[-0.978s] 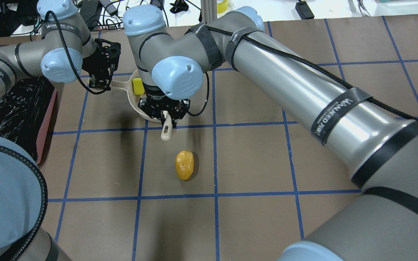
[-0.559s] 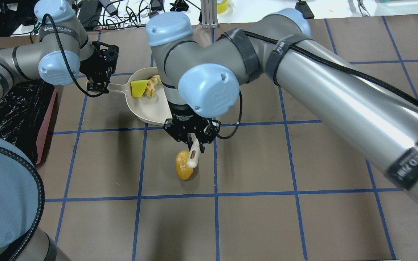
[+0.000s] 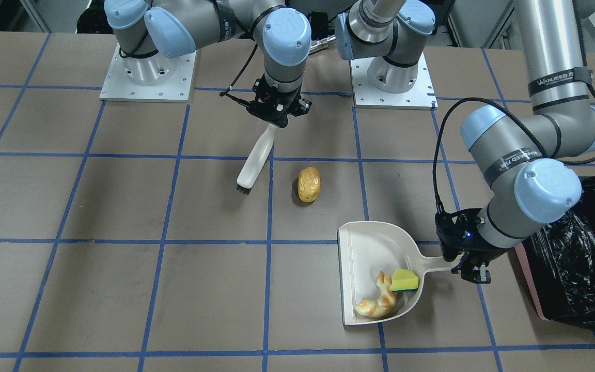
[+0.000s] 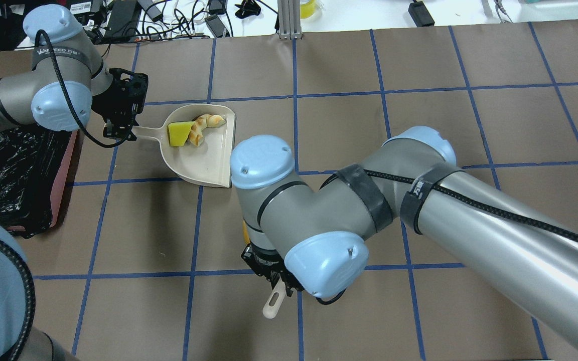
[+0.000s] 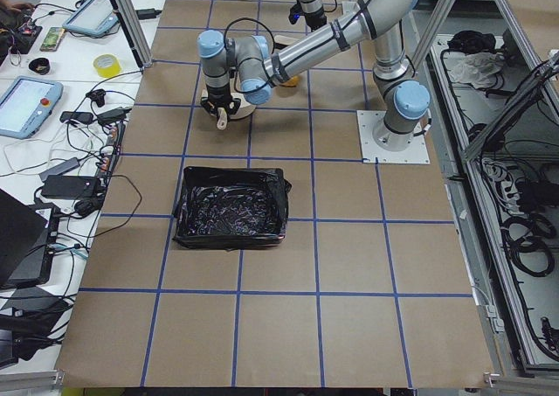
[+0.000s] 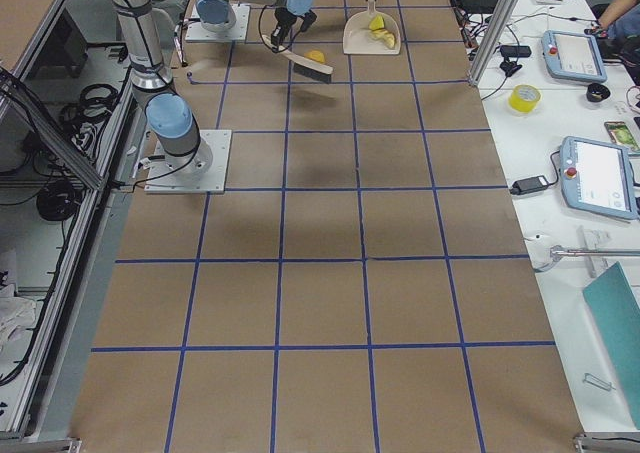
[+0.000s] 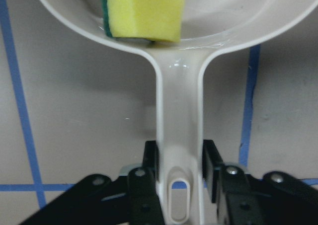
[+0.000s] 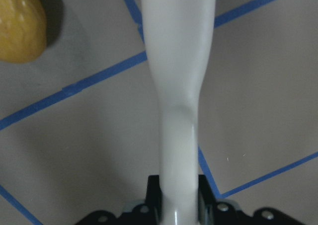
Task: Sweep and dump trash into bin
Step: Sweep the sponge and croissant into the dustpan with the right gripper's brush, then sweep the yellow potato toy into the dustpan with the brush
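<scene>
My left gripper (image 3: 464, 268) (image 4: 120, 128) (image 7: 181, 158) is shut on the handle of the cream-white dustpan (image 3: 364, 243) (image 4: 208, 163), which is held above the table. In the pan lie the yellow sponge with a green side (image 3: 404, 280) (image 4: 177, 134) (image 7: 144, 11) and the tan croissant piece (image 3: 377, 304) (image 4: 204, 124). My right gripper (image 3: 277, 120) (image 8: 179, 195) is shut on a white brush (image 3: 255, 159) (image 8: 179, 86), tilted down, its black bristles beside the yellow-brown potato lump (image 3: 309, 184) (image 8: 20, 24). The potato lies on the table between brush and dustpan. The pink bin with a black bag (image 3: 581, 258) (image 4: 13, 170) stands beside my left arm.
Both arm bases (image 3: 147, 72) (image 3: 393, 77) stand at the table's robot side. My right arm hides most of the potato in the overhead view. Cables and devices (image 4: 178, 15) lie beyond the far table edge. Blue tape lines grid the brown table.
My right gripper has carried the brush from the dustpan's mouth back toward the robot, past the potato. The dustpan and my left gripper have shifted slightly left. The potato has stayed put.
</scene>
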You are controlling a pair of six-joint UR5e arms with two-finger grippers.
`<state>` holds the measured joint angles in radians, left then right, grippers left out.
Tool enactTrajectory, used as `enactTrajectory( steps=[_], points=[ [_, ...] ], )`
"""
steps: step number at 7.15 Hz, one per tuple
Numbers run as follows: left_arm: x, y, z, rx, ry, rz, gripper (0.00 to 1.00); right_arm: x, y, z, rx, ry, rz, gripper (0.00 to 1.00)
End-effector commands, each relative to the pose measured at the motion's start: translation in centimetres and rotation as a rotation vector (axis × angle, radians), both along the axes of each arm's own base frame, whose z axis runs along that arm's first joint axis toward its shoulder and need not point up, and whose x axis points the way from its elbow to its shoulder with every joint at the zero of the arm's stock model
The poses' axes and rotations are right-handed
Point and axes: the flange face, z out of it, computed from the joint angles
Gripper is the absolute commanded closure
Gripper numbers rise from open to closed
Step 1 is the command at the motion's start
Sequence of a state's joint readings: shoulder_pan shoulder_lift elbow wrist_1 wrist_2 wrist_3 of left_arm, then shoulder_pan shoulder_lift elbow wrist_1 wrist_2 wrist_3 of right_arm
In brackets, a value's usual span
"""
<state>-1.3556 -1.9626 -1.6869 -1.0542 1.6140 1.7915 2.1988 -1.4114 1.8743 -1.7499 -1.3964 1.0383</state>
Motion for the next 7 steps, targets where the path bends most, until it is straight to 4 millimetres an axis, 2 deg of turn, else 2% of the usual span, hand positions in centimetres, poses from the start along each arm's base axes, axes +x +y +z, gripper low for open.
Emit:
enactTrajectory(
  steps=[1,3,4,6,7],
  points=[
    [-1.0,5.8,-0.3,0.024,-0.004,0.001,1.00,1.6,2.3,-0.6,0.004,0.000,-0.004,0.99],
    [-1.6,11.4,-0.6,0.011,-0.066,0.002,1.00,1.9,2.5,-0.8,0.010,0.000,0.002,0.99],
    [-1.9,12.8,-0.8,0.009,-0.069,0.003,1.00,2.5,2.3,-1.9,0.032,-0.019,-0.004,0.99],
    [-2.2,14.2,0.1,-0.006,-0.083,0.000,1.00,4.3,0.4,-4.6,-0.009,-0.056,0.016,0.99],
    [-2.5,15.3,-0.1,0.002,-0.081,-0.001,1.00,5.3,-0.9,-6.4,-0.041,-0.080,0.016,0.99]
  ],
)
